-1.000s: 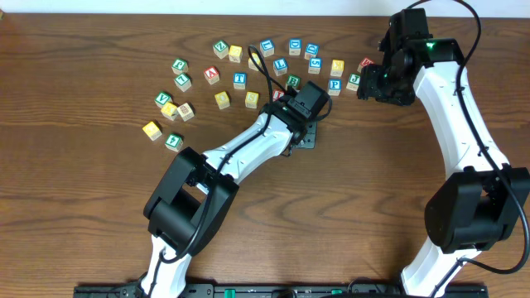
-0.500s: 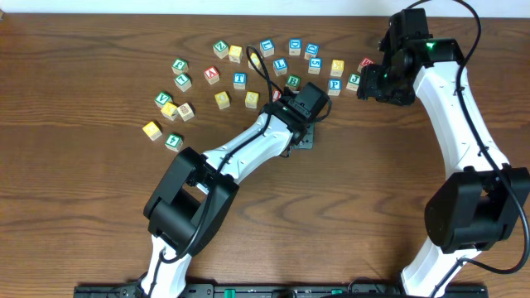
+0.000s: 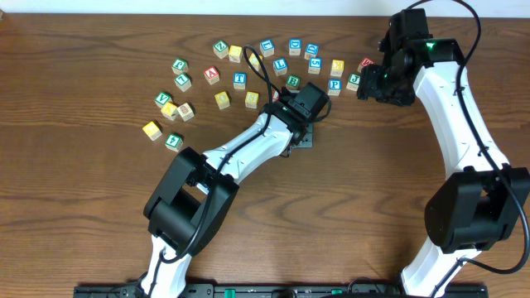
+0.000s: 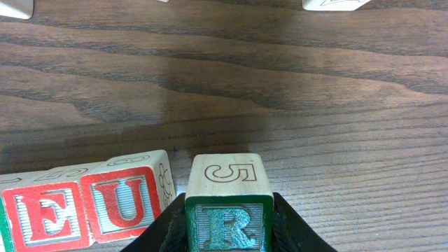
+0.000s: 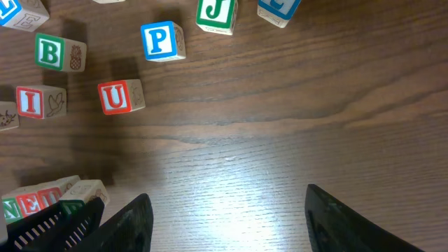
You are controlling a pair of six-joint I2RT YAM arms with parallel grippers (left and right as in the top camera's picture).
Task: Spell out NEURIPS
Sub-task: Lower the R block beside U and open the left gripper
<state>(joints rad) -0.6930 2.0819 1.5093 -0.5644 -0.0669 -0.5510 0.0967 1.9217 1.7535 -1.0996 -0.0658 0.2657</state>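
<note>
The green R cube (image 4: 227,222) stands on the table with my left gripper (image 4: 228,239) shut on it, one black finger against each side. Just left of it runs a row: the red U cube (image 4: 126,203), the red E cube (image 4: 45,218), and a green edge of the N cube (image 4: 3,227). A narrow gap separates R from U. My right gripper (image 5: 227,217) hangs open above bare wood at the right. To its left lie the blue P cube (image 5: 162,40) and the red I cube (image 5: 33,101). A plain yellow-topped cube (image 3: 151,129) sits at the far left.
Several other letter cubes lie in an arc along the table's far side (image 3: 248,62), among them a green B (image 5: 53,52), a second red U (image 5: 119,96) and a green J (image 5: 215,12). The left arm (image 3: 248,145) stretches diagonally across the middle of the table.
</note>
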